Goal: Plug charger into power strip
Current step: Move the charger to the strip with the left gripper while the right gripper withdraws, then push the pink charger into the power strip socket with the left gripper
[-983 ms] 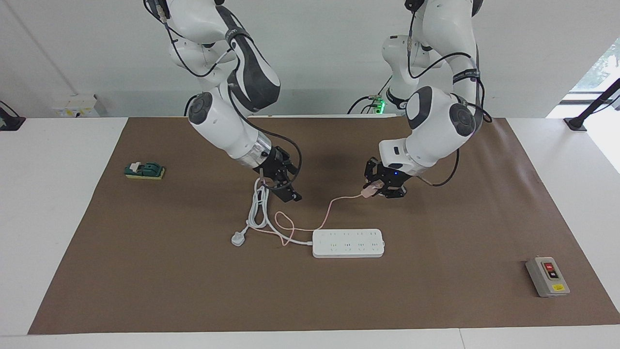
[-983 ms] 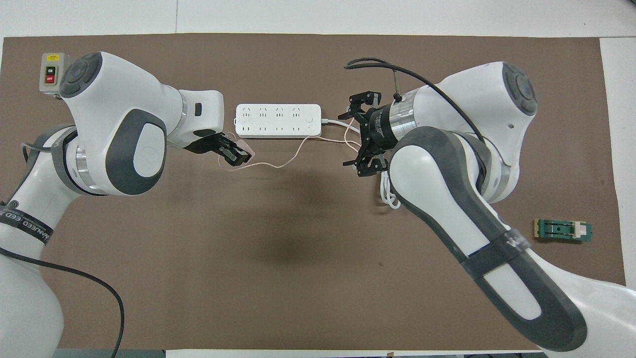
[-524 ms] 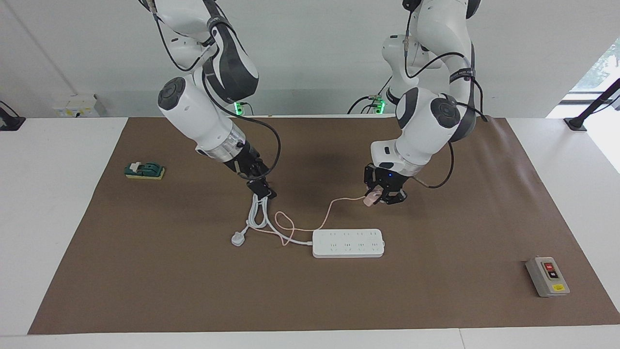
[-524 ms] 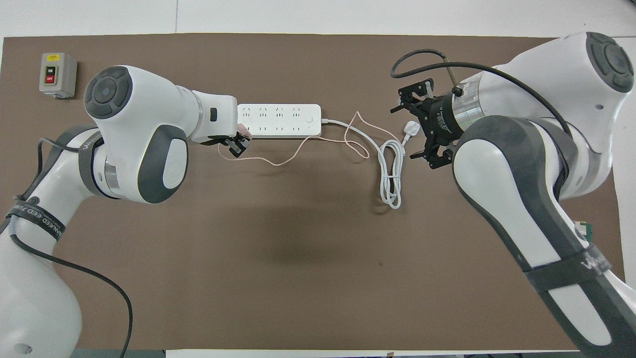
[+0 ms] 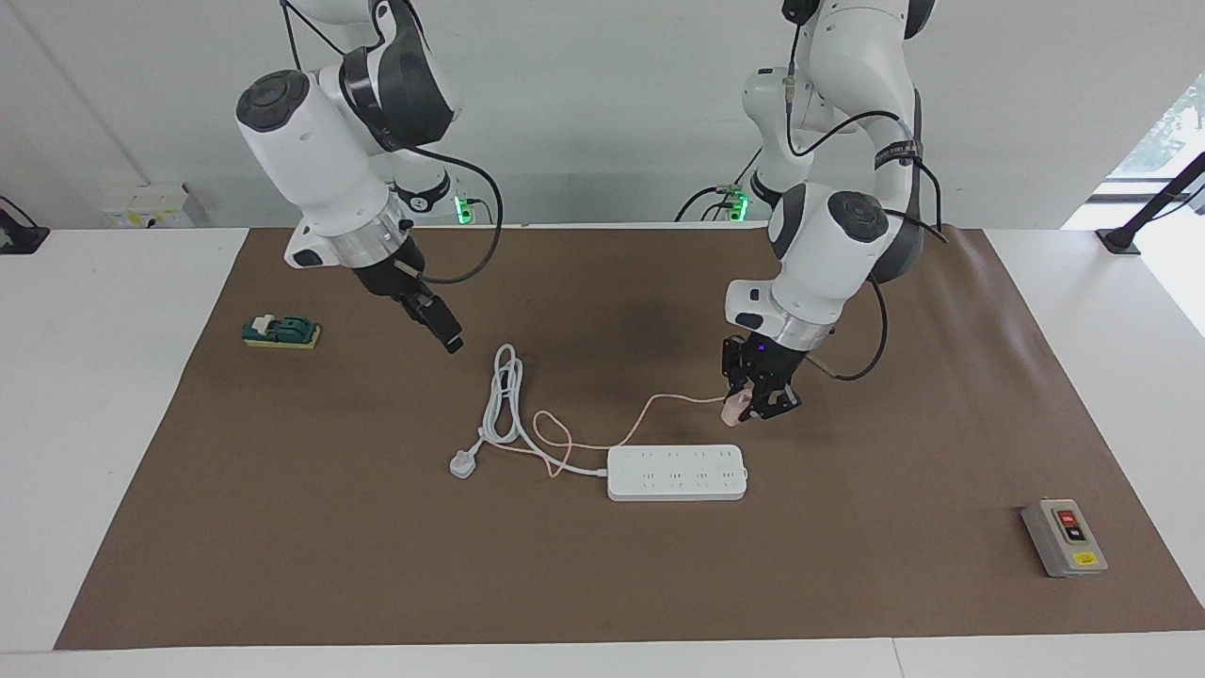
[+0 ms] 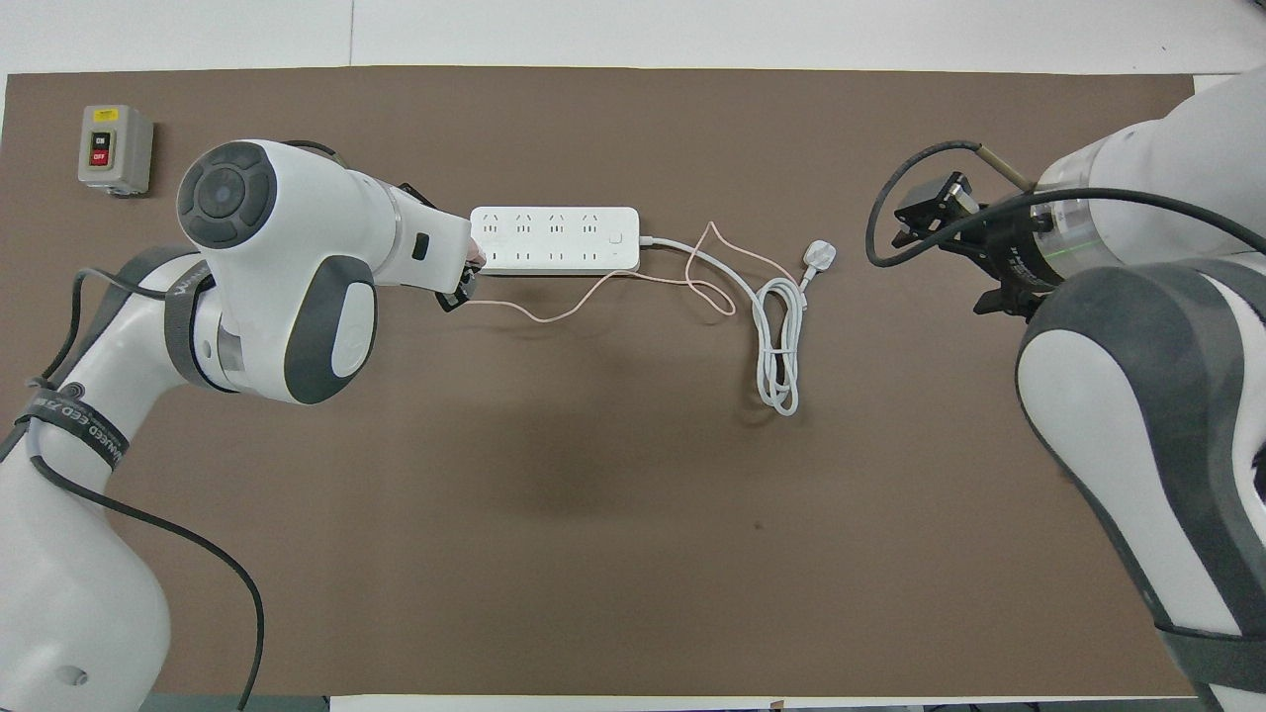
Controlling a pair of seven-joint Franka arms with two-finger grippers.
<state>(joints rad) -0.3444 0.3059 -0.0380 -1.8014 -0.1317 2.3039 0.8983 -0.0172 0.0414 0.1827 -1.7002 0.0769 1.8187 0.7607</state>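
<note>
Bright, even indoor light, both views sharp. Daylight glare blows out window (image 5: 1167, 132) at frame edge in facing view. Soft diffuse shadows on brown mat (image 5: 602, 584), darkest patch between arms (image 6: 584, 489). White arm shells (image 6: 297, 257) near camera slightly overexposed.

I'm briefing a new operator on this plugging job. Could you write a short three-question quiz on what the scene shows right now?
1. True or false: the charger already sits in a socket of the power strip.
2. Which gripper holds the charger?
A. left gripper
B. right gripper
C. neither
3. Fill in: the white plug lies on the brown mat toward the ___ arm's end of the table.

Key
1. False: it is held up in the air, near the strip's end.
2. A; the right gripper hangs open and empty.
3. right
</note>
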